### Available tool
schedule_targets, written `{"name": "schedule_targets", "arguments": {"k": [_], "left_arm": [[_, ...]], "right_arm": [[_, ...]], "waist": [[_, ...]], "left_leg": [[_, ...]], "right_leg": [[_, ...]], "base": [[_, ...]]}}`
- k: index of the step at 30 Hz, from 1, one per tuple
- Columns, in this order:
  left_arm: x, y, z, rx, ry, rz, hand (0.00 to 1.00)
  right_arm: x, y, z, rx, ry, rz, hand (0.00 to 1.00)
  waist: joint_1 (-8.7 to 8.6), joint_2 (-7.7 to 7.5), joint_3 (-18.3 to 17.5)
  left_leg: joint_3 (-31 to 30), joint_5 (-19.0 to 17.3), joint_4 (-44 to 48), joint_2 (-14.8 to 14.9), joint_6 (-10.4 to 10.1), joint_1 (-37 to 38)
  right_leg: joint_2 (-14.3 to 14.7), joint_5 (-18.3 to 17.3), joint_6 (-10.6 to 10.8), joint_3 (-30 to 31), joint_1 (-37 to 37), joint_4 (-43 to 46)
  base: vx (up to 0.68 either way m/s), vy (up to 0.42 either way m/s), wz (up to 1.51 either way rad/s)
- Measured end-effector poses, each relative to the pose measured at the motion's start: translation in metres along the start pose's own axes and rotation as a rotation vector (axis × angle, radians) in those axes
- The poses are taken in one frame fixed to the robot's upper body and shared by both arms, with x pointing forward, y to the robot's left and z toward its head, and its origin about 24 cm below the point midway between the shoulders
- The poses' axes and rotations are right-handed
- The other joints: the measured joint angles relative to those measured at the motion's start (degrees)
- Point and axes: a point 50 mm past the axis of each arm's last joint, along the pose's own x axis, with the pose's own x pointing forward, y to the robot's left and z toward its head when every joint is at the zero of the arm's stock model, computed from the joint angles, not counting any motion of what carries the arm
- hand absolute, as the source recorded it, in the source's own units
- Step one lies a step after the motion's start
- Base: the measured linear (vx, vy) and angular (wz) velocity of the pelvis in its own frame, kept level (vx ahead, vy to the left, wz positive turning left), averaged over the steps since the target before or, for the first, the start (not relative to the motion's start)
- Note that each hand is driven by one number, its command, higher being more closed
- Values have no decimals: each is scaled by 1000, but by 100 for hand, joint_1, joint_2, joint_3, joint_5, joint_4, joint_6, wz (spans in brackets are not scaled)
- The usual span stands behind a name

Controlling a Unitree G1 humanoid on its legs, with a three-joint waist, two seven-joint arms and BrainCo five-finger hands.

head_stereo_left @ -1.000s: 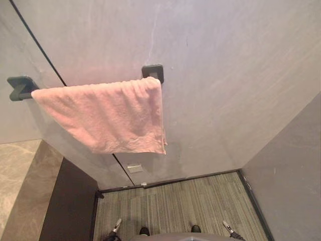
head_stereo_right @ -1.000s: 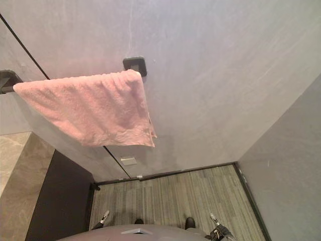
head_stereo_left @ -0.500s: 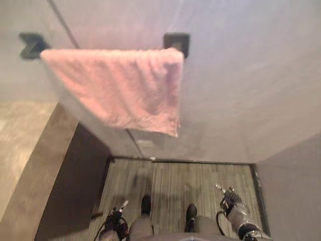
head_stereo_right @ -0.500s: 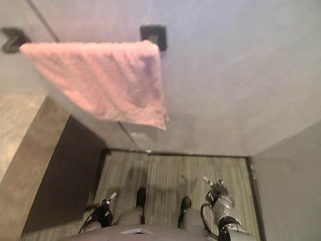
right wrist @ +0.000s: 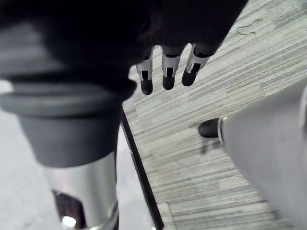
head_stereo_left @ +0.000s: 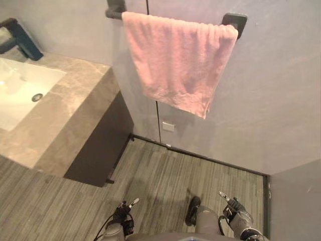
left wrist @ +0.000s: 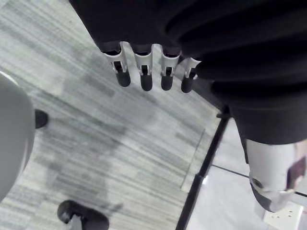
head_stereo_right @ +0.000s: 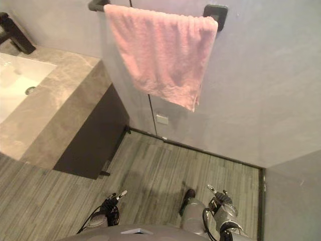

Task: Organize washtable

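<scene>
The washtable (head_stereo_left: 65,118) is a brown marble counter at the left, with a white sink (head_stereo_left: 17,93) and a black tap (head_stereo_left: 20,40) on it. A pink towel (head_stereo_left: 175,60) hangs folded over a black bar (head_stereo_left: 234,21) on the grey wall, to the right of the counter. My left hand (head_stereo_left: 123,213) hangs low over the striped floor, fingers (left wrist: 144,72) straight and holding nothing. My right hand (head_stereo_left: 233,208) hangs low at the right, fingers (right wrist: 167,72) straight too, with nothing in it. Both hands are well apart from the counter and the towel.
A dark cabinet (head_stereo_left: 100,145) carries the counter and ends near a white wall socket (head_stereo_left: 168,126). A grey wall (head_stereo_left: 296,201) closes the right side. Striped floor (head_stereo_left: 165,175) lies between the cabinet and that wall.
The camera has swung left: the washtable with its sink and tap has come into view and the towel now sits right of centre. The hands still hang low.
</scene>
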Motion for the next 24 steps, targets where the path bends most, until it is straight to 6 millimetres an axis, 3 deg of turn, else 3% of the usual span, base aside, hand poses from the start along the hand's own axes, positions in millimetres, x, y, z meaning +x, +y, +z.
{"name": "schedule_targets", "arguments": {"k": [1,3,4,5,6,8,10,11,13,15,17,18,19,20,21,22,24], "left_arm": [[0,6,1,12,-1,12,0],[1,12,0,10,6,31,0],[-1,20,-6,-27,27,68,0],[-4,28,-16,-60,60,99,0],[-6,31,-23,-65,84,111,0],[-14,46,-40,-91,141,158,0],[-21,50,-55,-102,177,173,0],[-28,52,-67,-116,208,187,0],[-35,52,-81,-122,256,193,0],[-38,50,-87,-127,281,190,0],[-37,46,-85,-118,277,176,0],[-35,43,-83,-115,272,166,0],[-35,40,-84,-118,273,162,0],[-33,43,-80,-111,264,166,0],[-32,50,-76,-90,253,177,0],[-31,51,-75,-89,248,180,0],[-32,49,-76,-95,251,185,0]], "right_arm": [[1,4,3,-16,0,13,0],[-1,9,-7,-56,34,38,0],[-3,9,-14,-48,57,41,0],[-3,8,-18,-44,66,45,0],[-4,10,-18,-54,66,56,0],[-5,24,-20,-87,67,107,0],[-4,36,-13,-118,48,145,0],[-3,49,-1,-172,11,181,0],[-4,69,16,-217,-43,233,0],[-6,89,31,-260,-101,285,0],[-8,93,35,-287,-138,298,0],[-7,89,34,-298,-141,293,0],[-7,83,27,-298,-121,280,0],[-8,80,17,-293,-95,275,0],[-8,74,7,-287,-68,263,0],[-8,64,-1,-290,-44,241,0],[-7,55,-4,-297,-35,223,0]], "waist": [[142,52,27],[72,29,45],[71,35,73],[121,-74,11],[186,-107,-7],[382,-335,-140],[465,-357,-244],[668,-321,-382],[736,-262,-442],[824,-230,-429],[827,-80,-320],[802,95,-221],[777,163,-185],[683,59,-176],[603,-155,-139],[606,-246,-134],[601,-210,-150]], "left_leg": [[-5,-51,-37,-118,35,-62],[-171,-54,103,-176,179,-347],[-407,76,191,-253,264,-477],[-677,188,242,-374,271,-570],[-784,227,243,-463,286,-617],[-1244,439,282,-804,378,-900],[-1462,560,407,-902,383,-1195],[-1537,698,531,-894,331,-1572],[-1738,930,538,-833,228,-2019],[-1947,1258,412,-704,56,-2387],[-2387,1599,292,-586,-146,-2551],[-2672,1769,20,-461,-190,-2489],[-2547,1731,-276,-262,-67,-2405],[-2169,1427,-358,-169,370,-2434],[-1418,1381,398,-244,462,-2772],[-1005,1300,1408,-331,506,-2960],[-864,957,2286,-260,353,-2879]], "right_leg": [[-3,156,241,635,-227,60],[54,-346,165,1281,-374,1079],[118,-885,302,1604,-220,2002],[199,-1169,482,1876,165,2399],[243,-1316,518,2061,341,2511],[397,-1833,803,2733,942,2547],[556,-1967,723,3039,1192,2407],[739,-2163,525,3261,1208,1869],[876,-2359,218,3318,1274,1091],[1026,-2432,89,3271,1246,527],[1263,-2463,52,3090,1371,185],[1482,-2407,-27,2817,1458,149],[1580,-2317,-124,2585,1480,126],[1412,-2209,-264,2239,1495,0],[1129,-2129,-273,1855,1430,-18],[921,-1956,-245,1651,1387,-109],[810,-1760,-202,1511,1354,-278]], "base": [[-190,410,0],[394,100,55],[433,-81,126],[311,-39,123],[65,37,107],[-8,25,111],[-210,10,91],[-319,12,60],[-349,-8,51],[-427,-59,57],[-482,-84,97],[-475,-66,115],[-498,-52,142],[-465,-37,157],[-482,-3,165],[-429,27,127],[-312,118,70]]}}
